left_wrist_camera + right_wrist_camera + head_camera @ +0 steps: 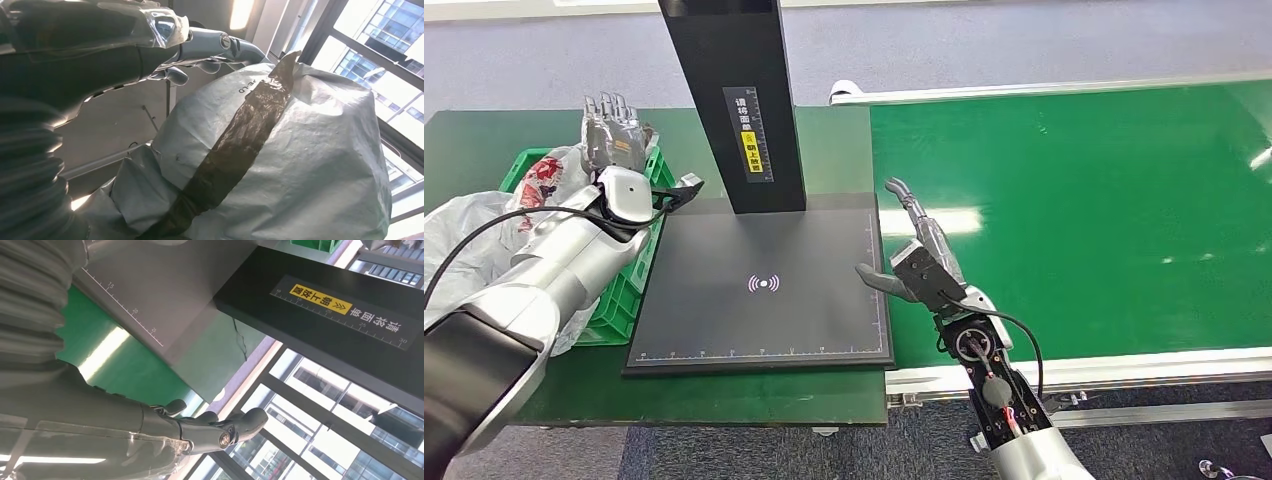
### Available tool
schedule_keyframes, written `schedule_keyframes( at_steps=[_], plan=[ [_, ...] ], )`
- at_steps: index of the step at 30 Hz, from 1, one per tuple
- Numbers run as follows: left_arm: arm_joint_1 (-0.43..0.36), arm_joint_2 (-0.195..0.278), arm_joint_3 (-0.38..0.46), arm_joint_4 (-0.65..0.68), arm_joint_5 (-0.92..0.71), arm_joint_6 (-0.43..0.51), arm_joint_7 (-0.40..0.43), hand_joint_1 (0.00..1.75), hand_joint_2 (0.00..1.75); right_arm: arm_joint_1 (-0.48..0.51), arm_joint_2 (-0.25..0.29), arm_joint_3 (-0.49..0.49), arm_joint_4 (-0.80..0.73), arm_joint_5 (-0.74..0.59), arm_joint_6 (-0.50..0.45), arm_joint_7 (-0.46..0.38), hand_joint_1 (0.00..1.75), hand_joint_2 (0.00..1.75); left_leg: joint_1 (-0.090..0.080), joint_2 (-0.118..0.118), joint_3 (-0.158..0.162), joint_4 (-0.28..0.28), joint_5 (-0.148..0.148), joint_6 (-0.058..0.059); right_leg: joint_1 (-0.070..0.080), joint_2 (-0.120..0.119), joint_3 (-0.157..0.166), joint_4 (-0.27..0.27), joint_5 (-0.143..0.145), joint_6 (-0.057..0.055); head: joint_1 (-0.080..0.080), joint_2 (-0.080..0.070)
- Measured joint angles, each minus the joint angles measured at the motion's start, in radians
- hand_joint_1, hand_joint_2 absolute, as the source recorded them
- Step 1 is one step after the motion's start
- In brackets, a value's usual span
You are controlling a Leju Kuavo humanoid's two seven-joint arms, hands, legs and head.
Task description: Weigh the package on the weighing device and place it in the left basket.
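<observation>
The package (542, 183), a grey-white plastic bag with red print, lies in the green basket (637, 288) at the left of the table. In the left wrist view the package (300, 165) is crossed by a strip of brown tape. My left hand (611, 131) is raised over the basket's far end with its fingers (210, 46) straight and apart, holding nothing. The black weighing platform (764, 300) with its upright column (729, 100) stands bare. Beside the platform's right edge, my right hand (919, 258) hangs open with nothing in it, and its fingers (220, 427) are stretched out.
A green conveyor belt (1104, 220) with a metal frame runs along the right. The dark green table (724, 395) carries the scale and the basket. More loose plastic bag (464, 225) bulges over the basket's left side under my left forearm.
</observation>
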Motion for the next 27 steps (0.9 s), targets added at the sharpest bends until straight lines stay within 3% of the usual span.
schedule_keyframes(
  at_steps=[5, 7, 9, 13, 15, 17, 18, 20, 22, 24, 25, 26, 27],
  plan=[
    [0.000, 0.001, -0.004, 0.003, 0.000, 0.023, 0.011, 0.00, 1.75, 0.000, 0.000, 0.000, 0.000, 0.001, 0.000, 0.001, 0.00, 1.75, 0.000, 0.000, 0.000, 0.000, 0.000, 0.000, 0.000, 0.000, 0.000, 0.000, 0.000, 0.000, 0.000, 0.000],
    [0.000, 0.007, -0.005, 0.004, 0.000, 0.113, 0.034, 0.00, 0.87, 0.000, 0.000, 0.000, 0.000, 0.004, 0.000, 0.006, 0.00, 1.75, 0.000, 0.000, 0.000, 0.000, 0.000, 0.000, 0.000, 0.000, 0.000, 0.000, 0.000, 0.000, 0.000, 0.000],
    [0.000, 0.018, -0.005, 0.004, 0.000, 0.283, 0.053, 0.00, 0.00, 0.003, -0.001, 0.000, -0.002, 0.006, 0.000, 0.013, 0.00, 1.75, 0.000, 0.000, 0.000, 0.000, 0.000, 0.000, 0.000, 0.000, 0.000, 0.000, 0.000, 0.000, 0.000, 0.000],
    [0.005, 0.052, -0.004, -0.023, 0.000, 0.693, 0.055, 0.00, 0.00, 0.025, -0.010, 0.000, -0.026, 0.006, 0.000, 0.022, 0.00, 1.75, 0.000, 0.000, 0.000, 0.000, 0.000, 0.000, 0.000, 0.000, 0.000, 0.000, 0.000, 0.000, 0.000, 0.000],
    [0.026, 0.086, -0.004, -0.103, 0.001, 0.776, 0.061, 0.00, 0.00, 0.036, -0.016, 0.000, -0.040, 0.006, 0.002, 0.024, 0.00, 1.75, 0.000, 0.001, 0.000, 0.000, 0.000, 0.000, 0.000, 0.000, 0.000, 0.000, 0.000, 0.000, 0.000, 0.000],
    [0.076, 0.110, 0.023, -0.234, 0.026, 0.784, 0.027, 0.00, 0.00, 0.043, -0.021, 0.000, -0.047, 0.000, 0.001, 0.024, 0.00, 1.75, 0.000, 0.001, 0.002, 0.000, 0.000, 0.000, -0.001, 0.000, -0.003, -0.001, 0.000, 0.000, -0.001, 0.000],
    [0.110, 0.094, 0.057, -0.312, 0.073, 0.785, -0.030, 0.00, 0.00, 0.044, -0.023, 0.000, -0.047, -0.006, -0.004, 0.022, 0.00, 1.75, 0.000, -0.002, 0.001, 0.001, 0.000, 0.001, -0.001, -0.002, -0.003, -0.001, -0.001, 0.001, -0.003, 0.000],
    [0.180, 0.006, 0.181, -0.482, 0.226, 0.786, -0.274, 0.00, 0.00, 0.036, -0.026, 0.001, -0.036, -0.023, -0.021, 0.008, 0.00, 1.75, 0.000, -0.010, -0.006, 0.002, 0.003, 0.003, 0.000, -0.010, -0.004, -0.001, -0.001, 0.003, -0.005, 0.000],
    [0.226, -0.087, 0.367, -0.636, 0.375, 0.788, -0.694, 0.00, 0.00, 0.025, -0.023, 0.007, -0.013, -0.037, -0.037, -0.010, 0.00, 1.75, 0.000, -0.007, -0.014, 0.003, 0.004, 0.004, 0.000, -0.007, -0.007, 0.000, 0.002, 0.003, 0.002, 0.000],
    [0.251, -0.145, 0.625, -0.746, 0.452, 0.789, -1.140, 0.00, 0.00, 0.024, -0.021, 0.012, 0.006, -0.045, -0.048, -0.022, 0.00, 1.75, -0.002, 0.012, -0.011, 0.003, 0.000, 0.002, -0.001, 0.011, -0.011, 0.000, 0.006, 0.002, 0.006, 0.000],
    [0.265, -0.177, 0.781, -0.791, 0.469, 0.788, -1.284, 0.00, 0.00, 0.024, -0.023, 0.012, 0.014, -0.048, -0.053, -0.024, 0.00, 1.75, -0.002, 0.021, -0.008, 0.003, -0.002, 0.002, -0.002, 0.020, -0.012, 0.000, 0.008, 0.001, 0.005, 0.000],
    [0.282, -0.213, 0.933, -0.834, 0.476, 0.788, -1.352, 0.00, 0.00, 0.024, -0.024, 0.012, 0.020, -0.050, -0.057, -0.026, 0.00, 1.75, -0.002, 0.027, -0.005, 0.002, -0.003, 0.002, -0.002, 0.026, -0.012, 0.000, 0.008, 0.001, 0.005, 0.000],
    [0.300, -0.248, 1.068, -0.876, 0.476, 0.787, -1.362, 0.00, 0.00, 0.023, -0.026, 0.013, 0.025, -0.050, -0.059, -0.027, 0.00, 1.75, -0.002, 0.028, -0.003, 0.002, -0.003, 0.001, -0.002, 0.028, -0.012, 0.000, 0.008, 0.001, 0.005, 0.000]
  ],
)
